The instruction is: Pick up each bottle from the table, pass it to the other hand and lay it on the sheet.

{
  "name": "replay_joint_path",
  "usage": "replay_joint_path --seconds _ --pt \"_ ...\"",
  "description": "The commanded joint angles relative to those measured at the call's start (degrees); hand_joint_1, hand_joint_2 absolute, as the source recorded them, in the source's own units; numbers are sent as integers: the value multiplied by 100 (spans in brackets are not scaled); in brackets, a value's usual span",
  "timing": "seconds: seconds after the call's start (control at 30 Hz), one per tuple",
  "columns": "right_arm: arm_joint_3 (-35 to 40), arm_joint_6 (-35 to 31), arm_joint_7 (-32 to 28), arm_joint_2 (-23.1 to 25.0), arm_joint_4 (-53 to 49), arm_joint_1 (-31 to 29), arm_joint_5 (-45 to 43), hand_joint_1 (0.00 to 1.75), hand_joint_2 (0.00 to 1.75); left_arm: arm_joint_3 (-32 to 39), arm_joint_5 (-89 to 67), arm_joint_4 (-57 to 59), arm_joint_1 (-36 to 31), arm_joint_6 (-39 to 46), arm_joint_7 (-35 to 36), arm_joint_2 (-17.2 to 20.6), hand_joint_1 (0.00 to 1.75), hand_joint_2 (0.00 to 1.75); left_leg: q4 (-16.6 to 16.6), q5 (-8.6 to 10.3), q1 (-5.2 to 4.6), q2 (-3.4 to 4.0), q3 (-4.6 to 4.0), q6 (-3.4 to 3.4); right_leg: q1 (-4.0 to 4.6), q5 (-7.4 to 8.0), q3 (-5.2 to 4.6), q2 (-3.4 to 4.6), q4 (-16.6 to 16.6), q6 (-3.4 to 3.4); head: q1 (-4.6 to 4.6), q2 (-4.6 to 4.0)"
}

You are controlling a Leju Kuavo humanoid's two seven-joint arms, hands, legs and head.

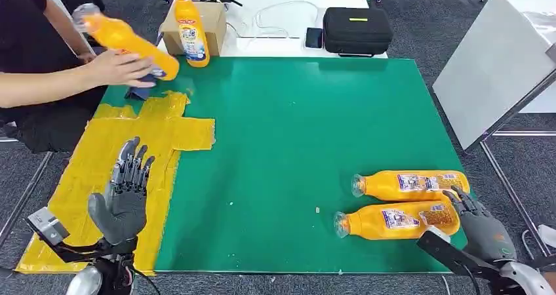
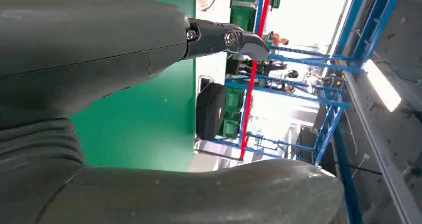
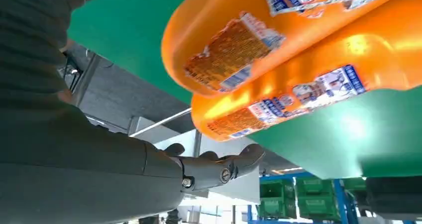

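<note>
Two orange bottles lie side by side on the green mat (image 1: 295, 144) at the front right: the nearer bottle (image 1: 393, 219) (image 3: 239, 35) and the farther bottle (image 1: 410, 185) (image 3: 318, 84), caps pointing left. My right hand (image 1: 482, 226) (image 3: 219, 167) is open just beside their bases, holding nothing. Over the yellow sheet (image 1: 111, 164) at the front left hovers my left hand (image 1: 124, 193) (image 2: 224, 40), open with fingers spread. A person's hand (image 1: 121, 69) holds a third orange bottle (image 1: 124, 39) above the sheet's far end. Another orange bottle (image 1: 190, 29) stands upright at the mat's far edge.
A cardboard box (image 1: 210, 23), a black case (image 1: 357, 29) (image 2: 209, 109), a phone (image 1: 313, 38) and cables lie on the white table beyond the mat. A white panel (image 1: 498, 72) leans at the right. The person sits at the left.
</note>
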Motion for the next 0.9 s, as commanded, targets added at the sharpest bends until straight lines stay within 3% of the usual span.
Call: replay_joint_path --seconds 0.03,0.13,0.5,0.9 --pt "845 -136 86 -94 794 -617 -25 0 175 454 73 166 -96 -108 143 85 0 0 11 -28 24 23 41 -39 19 -5 39 51 -8 -24 -2 2" --pt "997 -141 79 -96 895 -755 -13 0 175 431 57 212 -138 -100 177 72 0 0 -2 -5 9 8 13 -14 6 3 11 18 -8 -9 -2 0" --pt "1175 -116 81 -75 1055 -934 26 0 175 426 63 229 -171 -95 193 69 0 0 1 -7 14 4 22 -20 11 0 22 19 -10 -15 -2 0" --pt "2340 336 213 -658 1619 -944 83 0 175 377 150 410 -321 -77 272 92 0 0 -2 -1 11 -5 17 -14 9 1 20 6 -11 -11 -2 0"
